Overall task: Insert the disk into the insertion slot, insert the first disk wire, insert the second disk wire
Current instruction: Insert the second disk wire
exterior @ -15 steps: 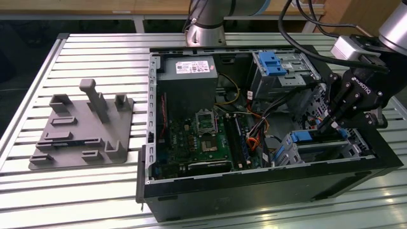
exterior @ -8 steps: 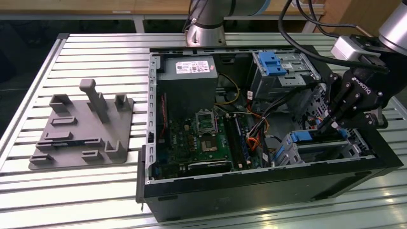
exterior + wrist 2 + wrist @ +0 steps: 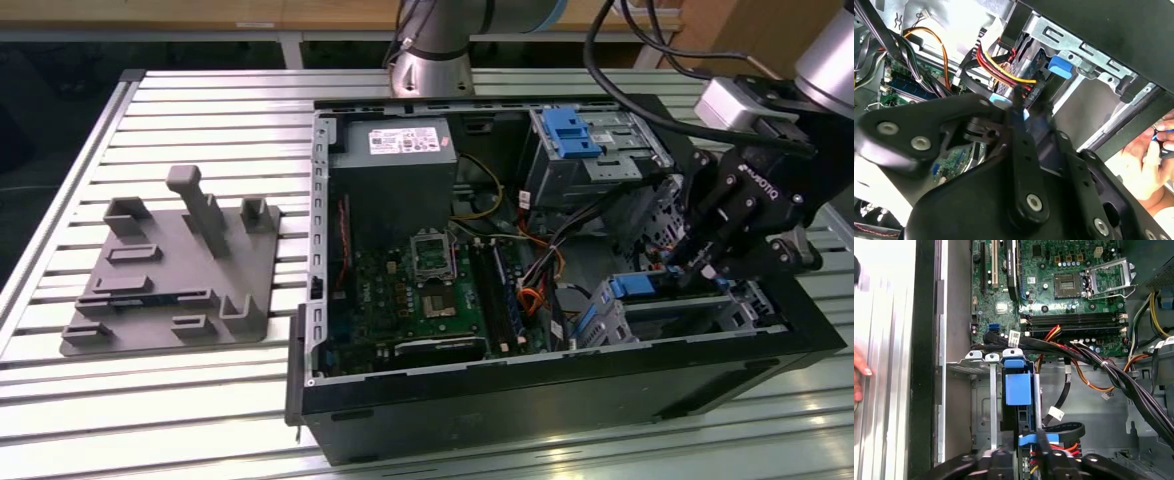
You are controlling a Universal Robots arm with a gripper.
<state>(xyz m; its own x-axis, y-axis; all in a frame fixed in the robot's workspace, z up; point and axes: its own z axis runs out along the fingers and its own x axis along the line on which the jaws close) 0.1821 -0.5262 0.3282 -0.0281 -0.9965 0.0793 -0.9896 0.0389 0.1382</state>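
The disk (image 3: 1017, 390) sits already in the insertion slot (image 3: 981, 405), and the fingers (image 3: 1043, 447) are opening at the blue tab of its caddy

— Where is the arm?

— In the exterior view it comes in from the exterior view's right, wrist bent downward, the black gripper (image 3: 697, 268) pointing down.

— And the fingers?

— In the first wrist view the fingertips (image 3: 1043, 439) stand close together, with a small gap between them. A person's hand (image 3: 1146, 155) shows in the second wrist view.
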